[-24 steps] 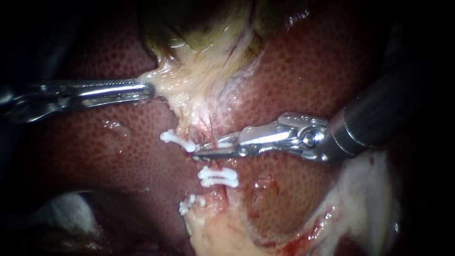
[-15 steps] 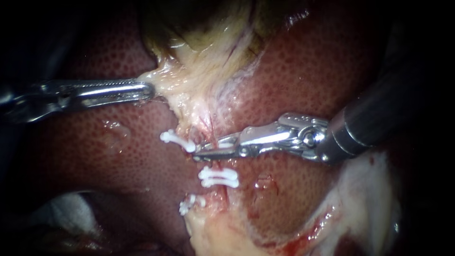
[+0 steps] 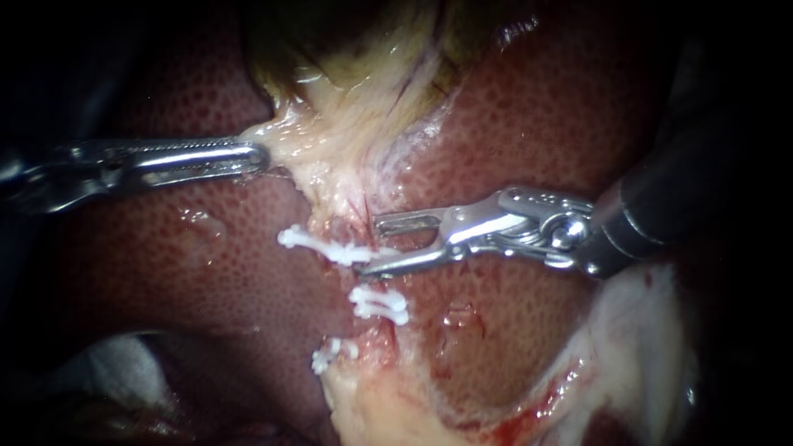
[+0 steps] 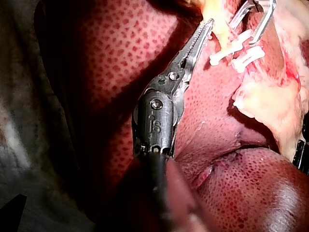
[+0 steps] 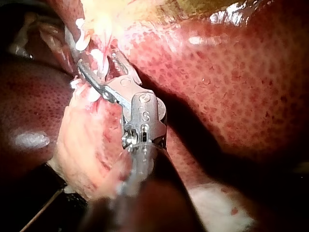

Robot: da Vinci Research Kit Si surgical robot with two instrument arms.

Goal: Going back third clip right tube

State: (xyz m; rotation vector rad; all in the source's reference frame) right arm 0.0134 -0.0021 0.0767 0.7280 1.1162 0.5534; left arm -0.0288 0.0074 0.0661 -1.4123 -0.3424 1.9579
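White plastic clip (image 3: 326, 246) at centre frame sits just at the silver right instrument (image 3: 372, 244), gaping wide, likely to withdraw. The silver left instrument (image 3: 256, 157) clamps pale yellowish tissue (image 3: 330, 149) taut.

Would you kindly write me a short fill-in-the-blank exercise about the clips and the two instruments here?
1. The endoscope view shows ___ white clips.
2. The right instrument has its jaws ___.
3. The left instrument has its jaws ___ on pale tissue.

Missing words: six; open; shut.
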